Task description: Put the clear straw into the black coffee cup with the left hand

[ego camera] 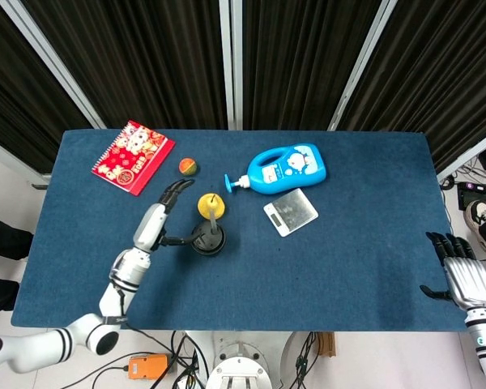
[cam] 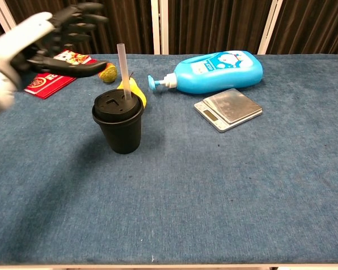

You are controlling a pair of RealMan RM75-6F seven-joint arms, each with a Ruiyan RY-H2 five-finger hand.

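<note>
Clear straw [cam: 122, 72] stands in the black coffee cup [cam: 118, 123] — just right of our left hand [cam: 48, 38], which hovers released, fingers spread. Our right hand [ego camera: 462, 271] lies released, far off.

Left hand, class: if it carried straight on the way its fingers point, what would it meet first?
Probably the small orange ball: in the head view the left hand has fingers pointing up-right toward it. Height is unclear, so it might pass above.
</note>
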